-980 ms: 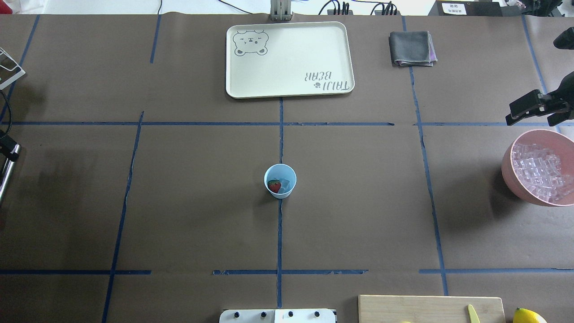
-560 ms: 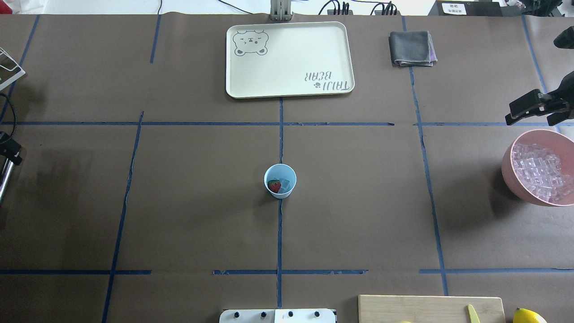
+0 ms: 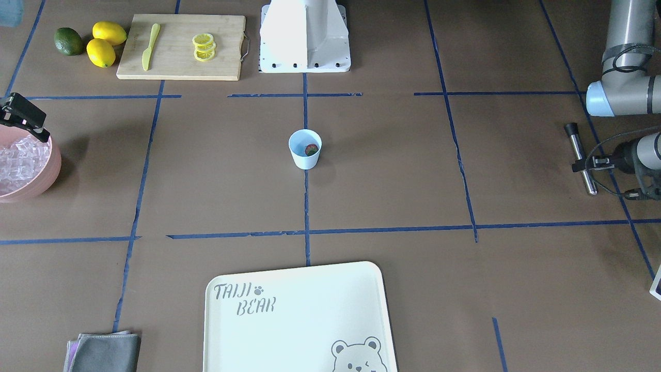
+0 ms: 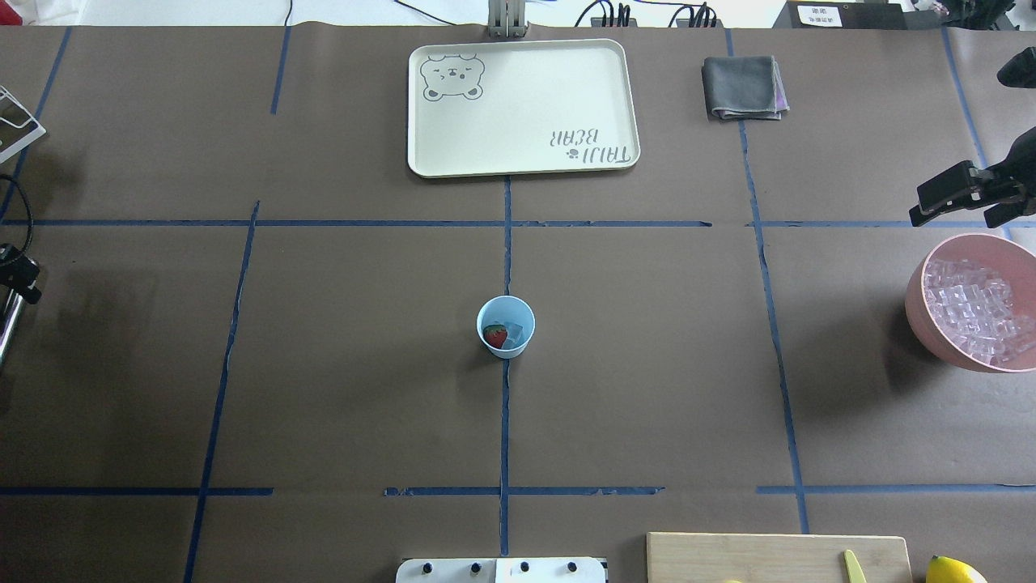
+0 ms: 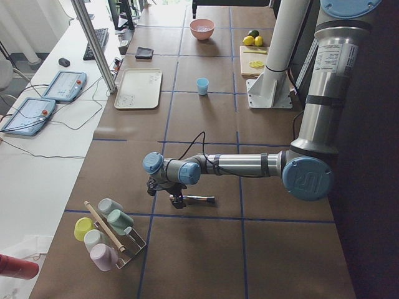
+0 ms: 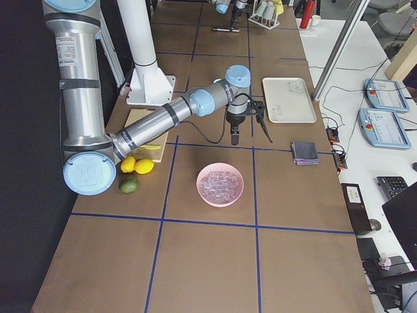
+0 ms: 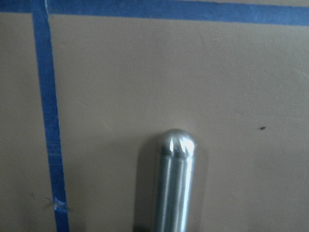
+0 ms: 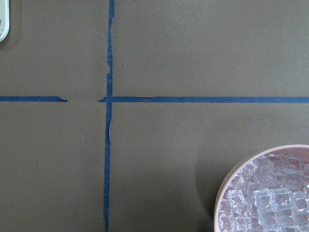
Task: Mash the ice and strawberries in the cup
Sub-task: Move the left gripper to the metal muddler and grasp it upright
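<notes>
The light-blue cup [image 4: 505,326] stands at the table's middle; it also shows in the front-facing view [image 3: 304,149]. Inside it lie a red strawberry [image 4: 494,334] and a clear ice cube [image 4: 514,331]. My left gripper [image 3: 587,166] is far off at the table's left end, open low over a metal muddler rod [image 3: 580,155] that lies on the table; the rod's rounded tip fills the left wrist view [image 7: 176,183]. My right gripper [image 4: 955,212] hangs open and empty just beyond the pink bowl [image 4: 919,312] of ice cubes [image 4: 971,312].
A cream bear tray [image 4: 522,105] and a grey cloth [image 4: 743,87] lie at the far side. A cutting board [image 3: 181,46] with lemon slices and a yellow knife, lemons and a lime [image 3: 68,41] sit near my base. A rack of cups [image 5: 106,233] stands beyond the left gripper.
My left gripper has dipped slightly toward the rod. The right gripper has barely moved. The cup and its contents are still.
</notes>
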### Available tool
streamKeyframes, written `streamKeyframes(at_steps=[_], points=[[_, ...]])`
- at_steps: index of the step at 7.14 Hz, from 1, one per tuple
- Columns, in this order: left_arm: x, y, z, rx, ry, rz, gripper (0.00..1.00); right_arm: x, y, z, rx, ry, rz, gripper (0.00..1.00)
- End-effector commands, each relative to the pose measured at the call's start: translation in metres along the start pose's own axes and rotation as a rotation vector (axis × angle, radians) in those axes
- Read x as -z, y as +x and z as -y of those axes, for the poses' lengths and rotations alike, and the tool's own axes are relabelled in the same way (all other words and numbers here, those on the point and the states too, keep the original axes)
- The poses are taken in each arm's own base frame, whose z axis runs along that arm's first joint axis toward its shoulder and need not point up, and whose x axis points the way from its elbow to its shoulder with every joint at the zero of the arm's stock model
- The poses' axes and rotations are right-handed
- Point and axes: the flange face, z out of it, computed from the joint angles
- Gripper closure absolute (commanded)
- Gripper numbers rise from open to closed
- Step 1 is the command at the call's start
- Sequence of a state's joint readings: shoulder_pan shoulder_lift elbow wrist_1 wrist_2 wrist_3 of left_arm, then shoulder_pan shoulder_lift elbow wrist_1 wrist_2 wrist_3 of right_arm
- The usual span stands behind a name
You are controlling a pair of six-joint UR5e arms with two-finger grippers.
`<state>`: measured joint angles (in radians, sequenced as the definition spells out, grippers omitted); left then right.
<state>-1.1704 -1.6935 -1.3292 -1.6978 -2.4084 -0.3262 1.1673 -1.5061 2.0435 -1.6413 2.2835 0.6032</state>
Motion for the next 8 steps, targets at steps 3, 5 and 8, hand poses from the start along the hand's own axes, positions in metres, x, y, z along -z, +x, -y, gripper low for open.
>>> streamKeyframes(at_steps=[3,5,8], points=[[-0.0057,-0.0003,-0.0004,-0.004,-0.01,0.003,0.18,0.0012,-0.0016,0.0004,0.001,0.002,0.002,0.01],[-0.0058,0.0008,-0.0005,-0.005,-0.01,0.003,0.27,0.0012,-0.0016,0.0004,0.001,0.002,0.002,0.01],[-0.0048,0.002,-0.0005,-0.003,-0.008,0.003,0.91,0.0015,-0.0032,0.0001,0.002,-0.004,0.013,0.01]])
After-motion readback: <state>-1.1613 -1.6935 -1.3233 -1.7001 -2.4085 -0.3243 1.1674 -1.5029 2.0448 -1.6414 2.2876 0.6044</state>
